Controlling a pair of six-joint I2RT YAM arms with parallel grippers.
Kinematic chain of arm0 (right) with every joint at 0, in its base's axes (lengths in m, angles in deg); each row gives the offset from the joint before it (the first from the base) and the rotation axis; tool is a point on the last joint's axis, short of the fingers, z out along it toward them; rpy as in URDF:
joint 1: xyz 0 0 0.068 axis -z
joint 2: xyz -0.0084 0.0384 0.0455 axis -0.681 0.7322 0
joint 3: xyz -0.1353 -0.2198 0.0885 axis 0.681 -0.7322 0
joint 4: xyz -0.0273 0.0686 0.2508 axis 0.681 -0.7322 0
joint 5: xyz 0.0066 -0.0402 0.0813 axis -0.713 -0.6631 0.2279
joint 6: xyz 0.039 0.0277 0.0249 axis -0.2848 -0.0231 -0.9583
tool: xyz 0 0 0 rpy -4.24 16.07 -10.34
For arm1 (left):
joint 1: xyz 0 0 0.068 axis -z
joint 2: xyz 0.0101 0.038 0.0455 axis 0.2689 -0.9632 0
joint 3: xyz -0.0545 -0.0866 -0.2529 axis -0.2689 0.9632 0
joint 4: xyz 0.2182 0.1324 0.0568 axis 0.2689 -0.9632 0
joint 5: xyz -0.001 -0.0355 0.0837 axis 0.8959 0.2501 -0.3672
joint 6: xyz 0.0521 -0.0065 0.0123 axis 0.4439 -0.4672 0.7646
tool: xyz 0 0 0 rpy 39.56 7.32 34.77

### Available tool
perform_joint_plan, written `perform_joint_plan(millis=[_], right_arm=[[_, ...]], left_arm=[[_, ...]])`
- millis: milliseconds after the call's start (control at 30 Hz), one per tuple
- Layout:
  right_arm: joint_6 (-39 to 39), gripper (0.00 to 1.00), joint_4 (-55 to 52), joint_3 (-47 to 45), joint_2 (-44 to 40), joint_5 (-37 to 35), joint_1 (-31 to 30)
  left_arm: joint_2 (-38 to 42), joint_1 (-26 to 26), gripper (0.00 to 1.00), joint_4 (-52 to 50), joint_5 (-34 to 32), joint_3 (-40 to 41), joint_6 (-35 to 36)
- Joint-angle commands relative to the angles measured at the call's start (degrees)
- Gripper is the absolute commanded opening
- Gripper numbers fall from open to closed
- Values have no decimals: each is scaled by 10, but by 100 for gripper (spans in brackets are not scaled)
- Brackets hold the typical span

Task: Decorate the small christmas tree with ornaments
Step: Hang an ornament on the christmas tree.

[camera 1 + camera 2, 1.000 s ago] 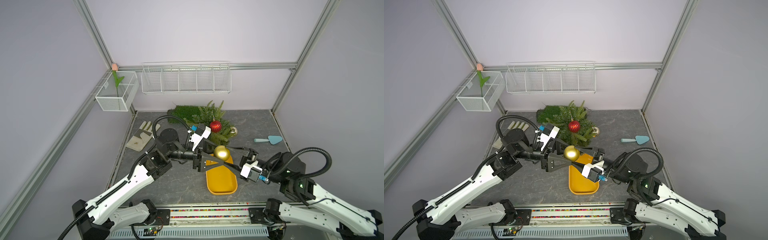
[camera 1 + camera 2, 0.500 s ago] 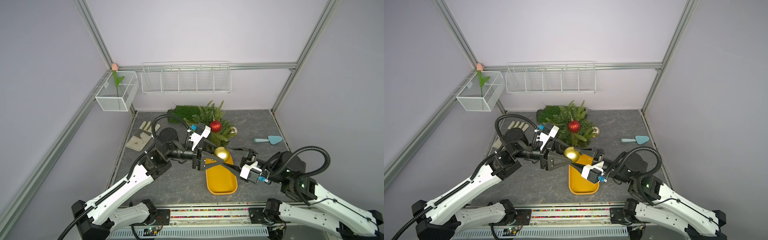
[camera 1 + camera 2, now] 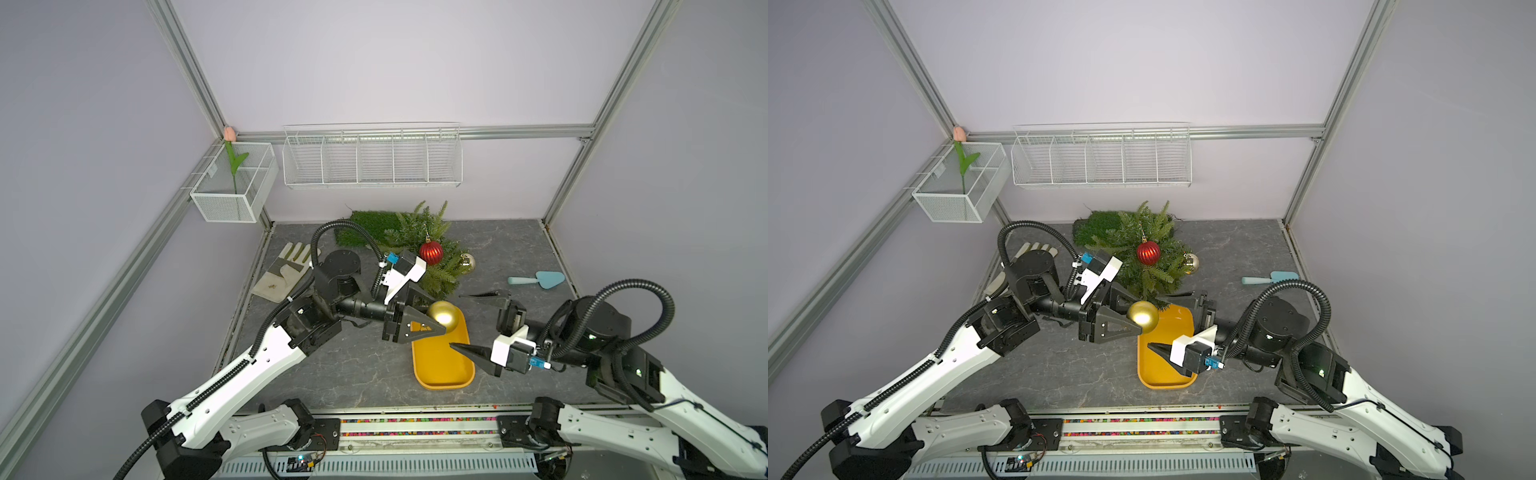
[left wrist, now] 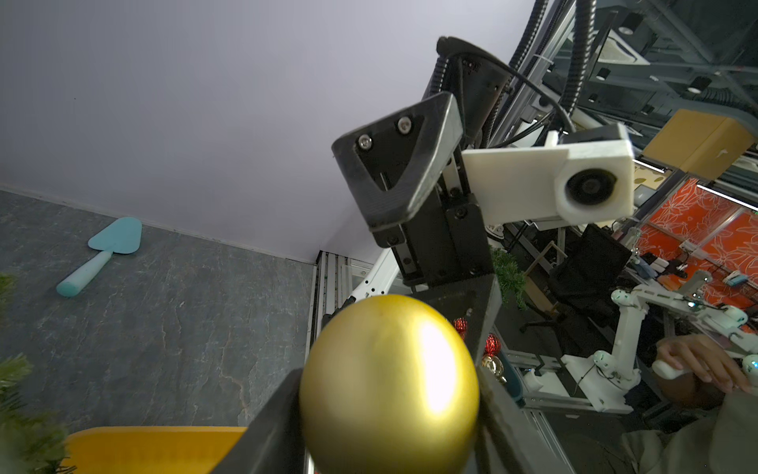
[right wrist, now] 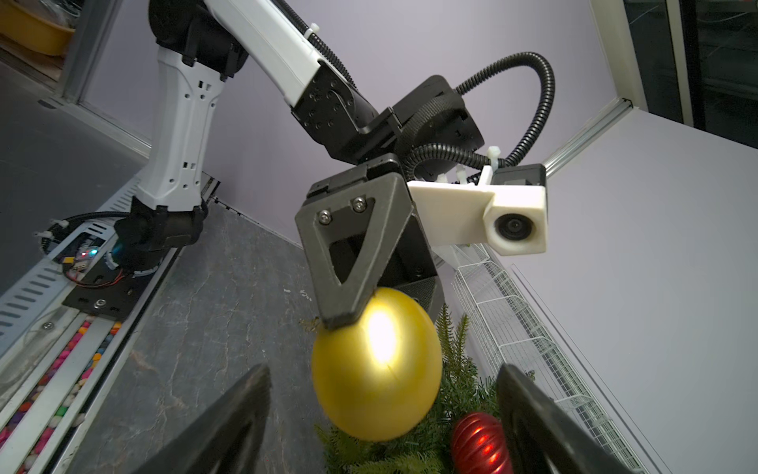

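By my judgement two of the three balls are already at the tree (image 3: pixel 409 235). The red ball (image 3: pixel 431 252) hangs on its front, and the pale ball (image 3: pixel 467 261) sits at its edge on the right arm's side, though I cannot tell if it hangs on a branch or lies on the floor. The gold ball (image 3: pixel 446 313) is left: it is in the air just in front of the tree's near branches, over the tray (image 3: pixel 442 386), and the left gripper (image 3: pixel 438 316) is clamped on it. The right gripper (image 3: pixel 455 321) faces it with jaws wide apart, one on each side of the ball, not touching it. The near lower branches carry nothing, so there is room to hang it, but I think the right gripper should first close on the ball and take it over, and the left one back away. The trowel (image 3: pixel 538 280) lies well apart from the tree and is no obstacle
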Motion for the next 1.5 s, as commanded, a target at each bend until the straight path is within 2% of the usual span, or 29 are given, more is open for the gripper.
perform_joint_plan(millis=[0, 167, 467, 600, 633, 667, 700, 733, 767, 867, 1033, 1133, 1233, 1467], right_arm=[[34, 87, -96, 26, 27, 45, 1], [44, 83, -124, 59, 67, 70, 1], [42, 61, -123, 72, 86, 71, 1], [39, 53, -123, 67, 81, 69, 1], [37, 52, -125, 67, 81, 68, 1], [35, 52, -124, 66, 82, 65, 1], [33, 52, -120, 63, 81, 59, 1], [28, 52, -114, 59, 78, 51, 1], [25, 52, -108, 54, 76, 41, 1], [15, 52, -70, 22, 60, 1, 1], [-6, 51, 41, -49, 35, -68, 1], [-28, 48, 103, -80, 33, -102, 1], [-39, 48, 172, -114, 32, -128, 1], [-49, 48, 267, -155, 48, -152, 1]], left_arm=[[-14, -1, 40, -110, 35, -36, 82], [-32, -1, 39, -181, 48, -65, 124], [-40, -1, 38, -180, 50, -68, 121], [-37, -1, 43, -178, 41, -68, 122], [-36, -1, 47, -178, 40, -68, 123], [-35, -1, 56, -178, 35, -69, 124], [-32, -2, 69, -181, 23, -71, 124], [-27, -3, 76, -189, 5, -74, 130], [-21, -4, 77, -193, -10, -74, 133], [11, -26, 78, -176, -73, -58, 115], [100, -129, 78, -36, -128, 29, -6], [144, -169, 77, -26, -167, 64, -18], [165, -193, 74, -16, -145, 94, -27], [162, -198, 67, 8, -67, 138, -20]])
